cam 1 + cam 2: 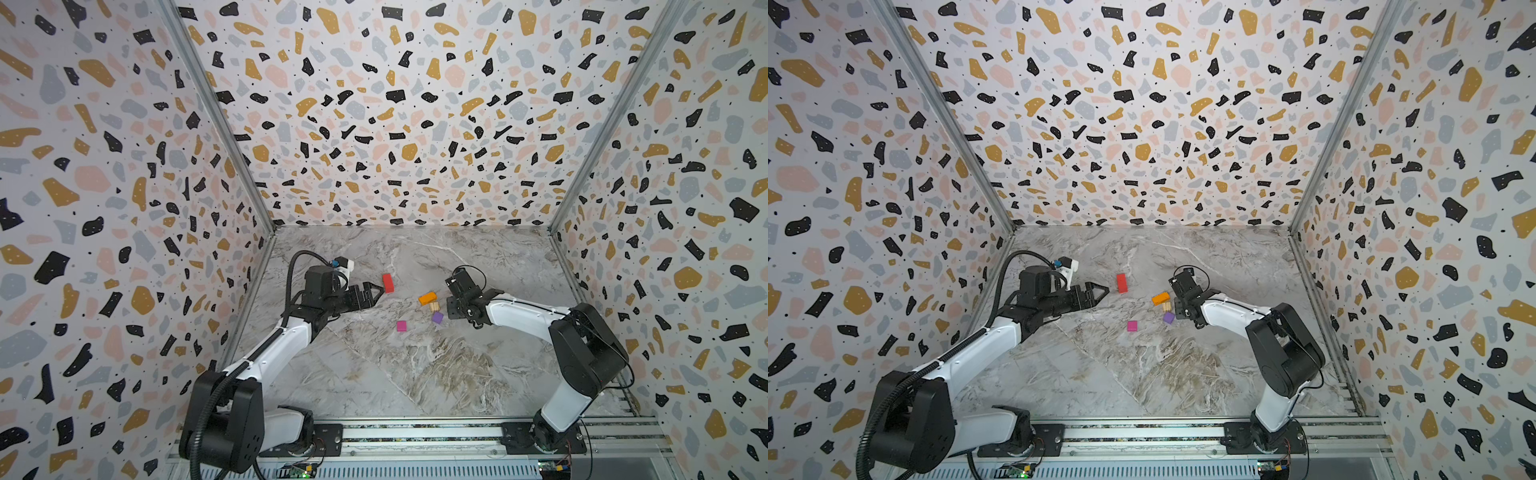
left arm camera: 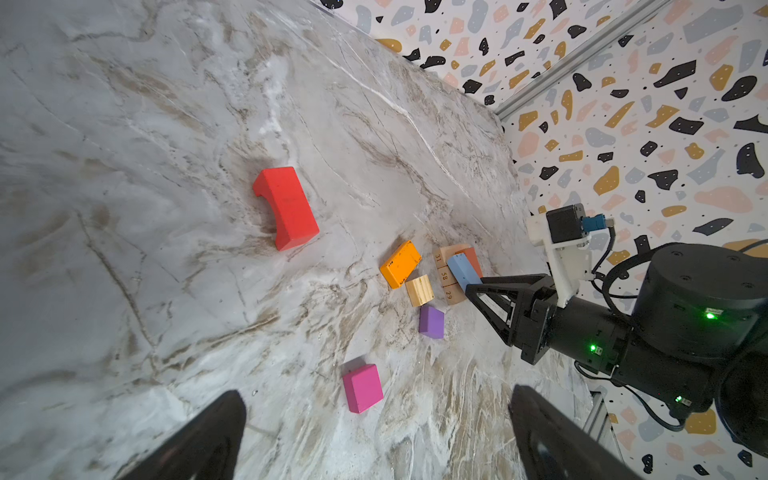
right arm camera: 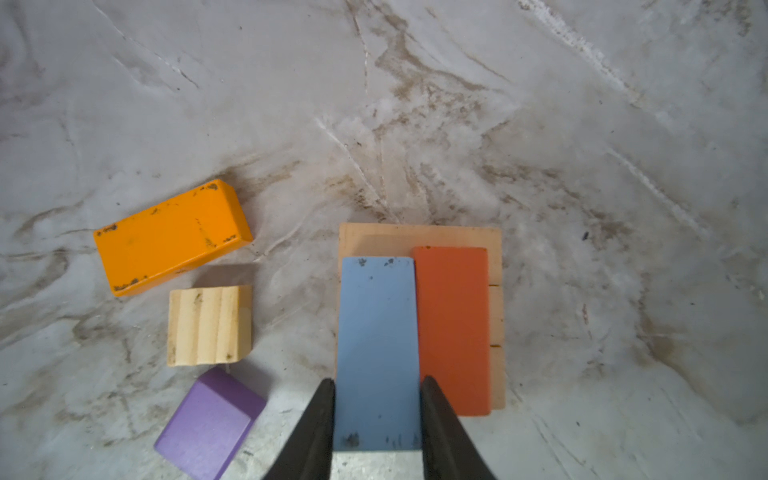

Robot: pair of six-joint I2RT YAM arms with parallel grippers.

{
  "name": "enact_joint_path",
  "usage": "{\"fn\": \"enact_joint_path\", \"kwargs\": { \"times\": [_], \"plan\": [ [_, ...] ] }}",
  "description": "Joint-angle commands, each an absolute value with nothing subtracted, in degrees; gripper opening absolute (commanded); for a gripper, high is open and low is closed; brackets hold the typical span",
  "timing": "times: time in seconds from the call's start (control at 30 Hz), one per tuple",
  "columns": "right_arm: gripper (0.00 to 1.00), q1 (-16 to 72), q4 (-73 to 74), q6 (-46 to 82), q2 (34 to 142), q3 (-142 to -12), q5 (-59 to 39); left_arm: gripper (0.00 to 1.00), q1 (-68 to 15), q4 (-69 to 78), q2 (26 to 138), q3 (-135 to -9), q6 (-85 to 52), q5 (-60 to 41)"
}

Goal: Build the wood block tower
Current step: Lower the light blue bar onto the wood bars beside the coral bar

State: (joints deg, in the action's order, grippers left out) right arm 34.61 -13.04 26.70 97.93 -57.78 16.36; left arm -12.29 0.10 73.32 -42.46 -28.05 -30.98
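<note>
Tower: I am building it right of the middle of the desk (image 1: pixel 374 374); three tan bars (image 2: pixel 444 274) are lying side by side as its base, and a red-orange bar (image 3: pixel 453 328) is lying flat on them.
Right fingers (image 3: pixel 320 424): I am opening them to let go of the light blue bar (image 3: pixel 376 340), one finger beside each long side.
Light blue bar: it is over the tan base, parallel to the red-orange bar and just beside it, with one end sticking out past the base edge; whether it is resting on the base I cannot tell.
Left fingers (image 2: pixel 216 432): I am holding them spread wide with nothing between them, hovering over the left of the desk and pointing toward the red arch block (image 1: pixel 388 283).
Red arch block: lying alone, well apart from the tower, just past my left fingertips in both top views.
Orange block (image 3: pixel 170 237): lying flat near the tower.
Tan cube (image 3: pixel 208 326): sitting between the orange block and the purple cube (image 3: pixel 208 424), just beside each.
Magenta block (image 2: pixel 362 387): lying apart from that cluster, nearer the front of the desk.
</note>
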Motion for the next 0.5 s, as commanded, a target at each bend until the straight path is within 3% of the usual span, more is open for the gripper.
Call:
{"fn": "enact_joint_path", "kwargs": {
  "times": [0.0,0.47],
  "plan": [
    [0.36,34.5,-13.26,26.54,97.73,-58.01,17.71,1.0,-12.57,1.05,73.13,-42.98,-27.16,-31.01],
    [0.38,34.47,-13.28,26.66,97.31,-57.85,17.8,1.0,-12.57,0.97,73.04,-42.98,-27.07,-30.88]
  ]
}}
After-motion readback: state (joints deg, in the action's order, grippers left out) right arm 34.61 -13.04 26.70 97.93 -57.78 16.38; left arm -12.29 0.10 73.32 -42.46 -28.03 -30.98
